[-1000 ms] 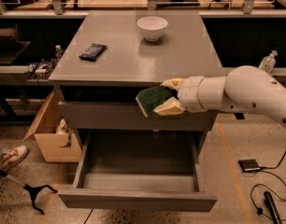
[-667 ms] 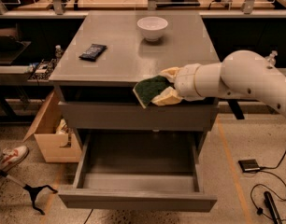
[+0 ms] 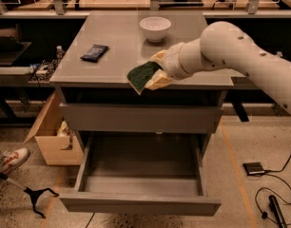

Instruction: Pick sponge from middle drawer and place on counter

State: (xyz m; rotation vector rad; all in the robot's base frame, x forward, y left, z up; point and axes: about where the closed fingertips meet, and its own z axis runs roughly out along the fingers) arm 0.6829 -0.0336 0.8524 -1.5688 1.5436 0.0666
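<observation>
My gripper [image 3: 155, 72] is shut on the sponge [image 3: 141, 75], whose dark green face points up and left with pale yellow foam beneath. It hangs just above the front edge of the grey counter [image 3: 112, 65], right of centre. The white arm reaches in from the right. The middle drawer [image 3: 140, 204] stands pulled out below, its inside bare.
A white bowl [image 3: 155, 28] sits at the back of the counter and a flat black packet [image 3: 94, 52] at its left. A cardboard box [image 3: 50, 137] stands left of the cabinet. A shoe [image 3: 10, 159] and a grabber tool [image 3: 31, 194] are at lower left. Cables lie at lower right.
The gripper has carried the sponge up and to the left, from in front of the upper drawer to above the counter's front edge.
</observation>
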